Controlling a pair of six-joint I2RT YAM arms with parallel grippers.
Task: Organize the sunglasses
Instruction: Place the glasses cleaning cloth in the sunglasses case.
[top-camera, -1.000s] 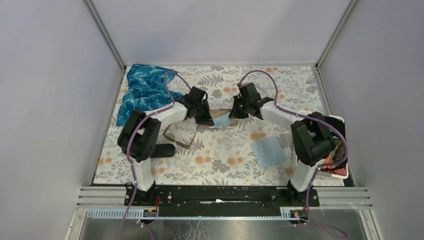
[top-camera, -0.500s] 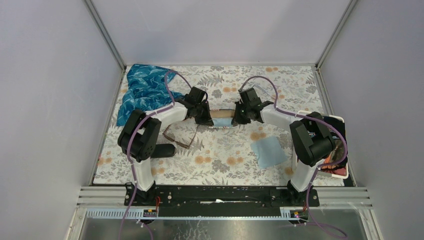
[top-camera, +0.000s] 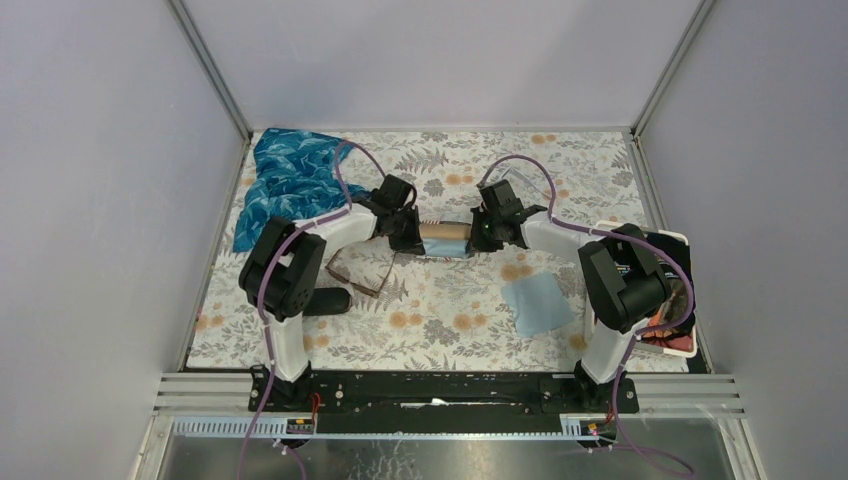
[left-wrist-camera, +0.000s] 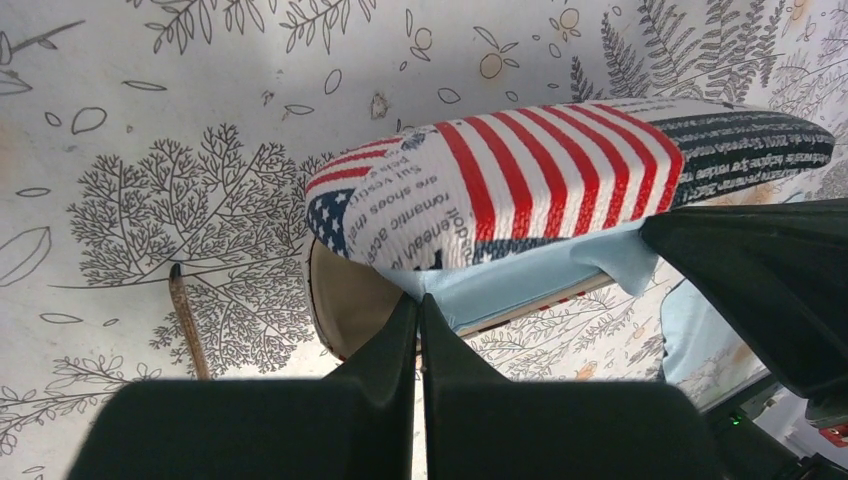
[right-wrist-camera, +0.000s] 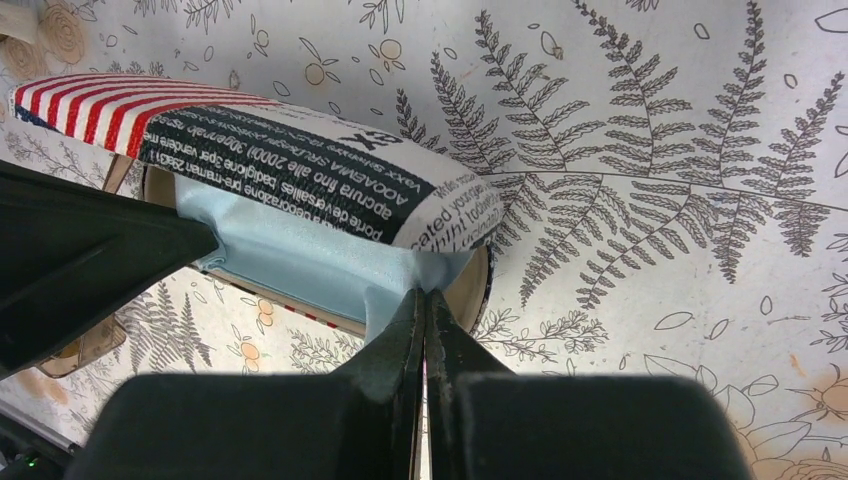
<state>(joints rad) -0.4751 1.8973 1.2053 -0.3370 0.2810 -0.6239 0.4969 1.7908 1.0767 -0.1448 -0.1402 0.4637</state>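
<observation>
Here we are inside a robot lab's test cell: bare pale panel walls (top-camera: 100, 150), aluminium corner posts (top-camera: 208, 70), a left arm (top-camera: 290, 280) and right arm (top-camera: 620, 280) bolted to a metal rail (top-camera: 200, 395), and a floral-print surface (top-camera: 450, 300).

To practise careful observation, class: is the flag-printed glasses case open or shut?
Partly open: the case has its lid lifted off the base, light blue cloth filling the gap in both wrist views.
</observation>
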